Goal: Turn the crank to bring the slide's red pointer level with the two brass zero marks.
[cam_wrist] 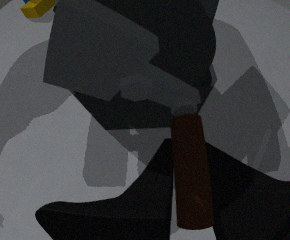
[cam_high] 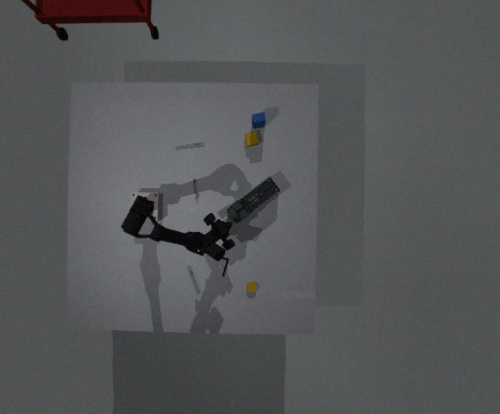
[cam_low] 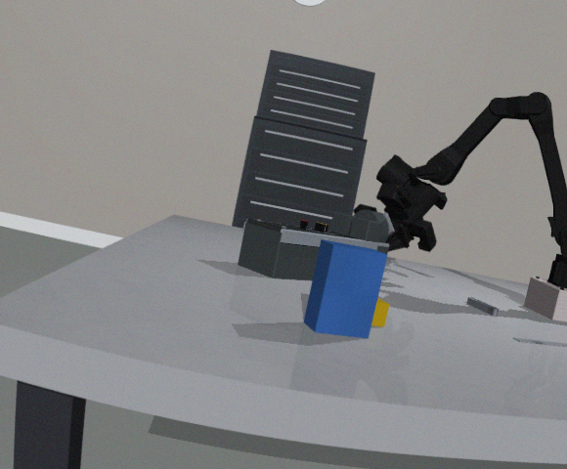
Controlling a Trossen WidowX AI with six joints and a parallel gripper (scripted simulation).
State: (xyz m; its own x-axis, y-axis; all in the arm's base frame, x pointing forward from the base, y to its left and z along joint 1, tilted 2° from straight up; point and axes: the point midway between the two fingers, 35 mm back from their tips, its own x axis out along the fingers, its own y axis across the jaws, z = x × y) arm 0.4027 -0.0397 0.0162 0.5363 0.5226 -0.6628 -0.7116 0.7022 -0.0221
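The machine is a long dark housing (cam_high: 265, 185) (cam_low: 259, 249) (cam_wrist: 100, 55) lying diagonally on the table. On its top the small red pointer (cam_high: 260, 193) (cam_low: 304, 223) stands apart from the brass marks (cam_high: 255, 198) (cam_low: 321, 227), on the side away from the crank end. The crank arm (cam_wrist: 160, 90) ends in a reddish-brown handle (cam_wrist: 191, 175). My gripper (cam_high: 229, 224) (cam_wrist: 180, 143) is shut on this handle, with one dark finger on each side in the wrist view. In the exterior view the fingers largely hide the handle. The exact pointer gap is too small to measure.
A blue block (cam_high: 258, 121) (cam_low: 347, 290) and a yellow block (cam_high: 251, 139) (cam_low: 380, 313) (cam_wrist: 37, 7) stand beyond the machine. A yellow round piece (cam_high: 251, 286) is on the other side. Thin grey bars (cam_high: 190, 146) (cam_low: 482, 306) lie around the arm's base (cam_low: 561, 303).
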